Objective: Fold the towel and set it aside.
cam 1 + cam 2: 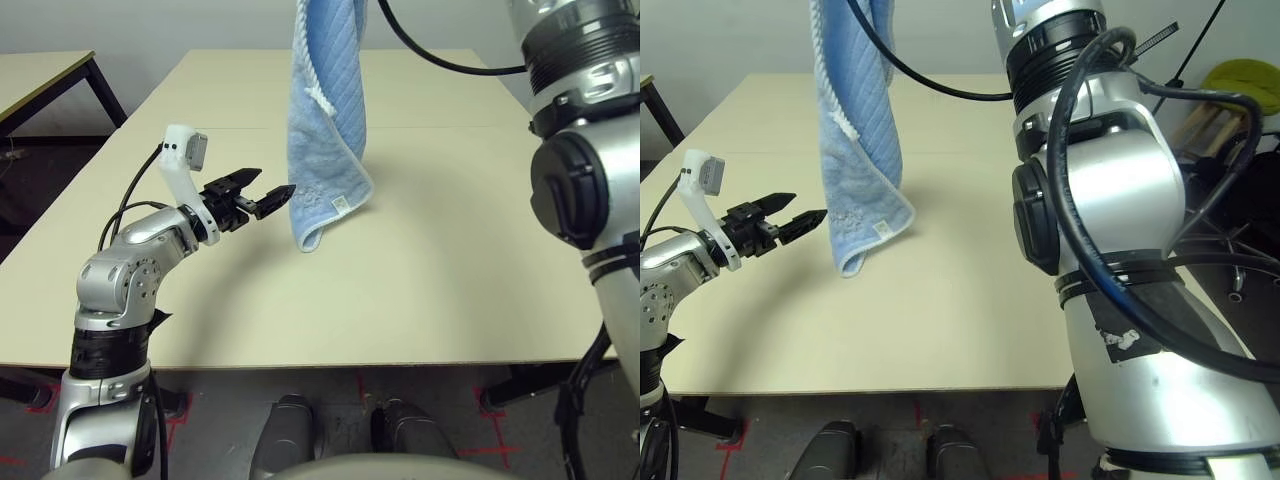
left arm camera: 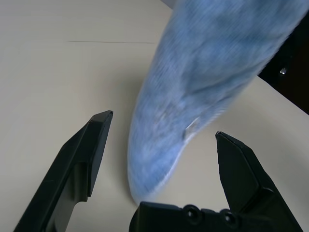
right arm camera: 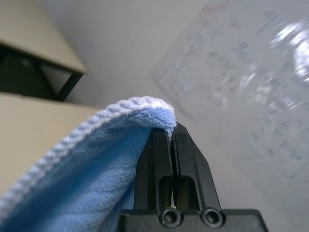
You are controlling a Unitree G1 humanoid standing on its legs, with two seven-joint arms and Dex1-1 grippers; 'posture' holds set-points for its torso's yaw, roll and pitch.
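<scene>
Reaching in from our left, we hold our left gripper (image 1: 268,192) spread wide and level just beside the lower end of the towel (image 1: 330,140), which hangs above the table (image 1: 450,260), pinched in our raised right gripper (image 3: 172,131).

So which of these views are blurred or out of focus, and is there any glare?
Left wrist view: the hanging towel is smeared, while the open left gripper fingers are sharp. Right wrist view: the right gripper and pinched towel edge are crisp, the wall behind soft, with bright glare patches. Left eye view: even light, faint shadow on the table.
</scene>
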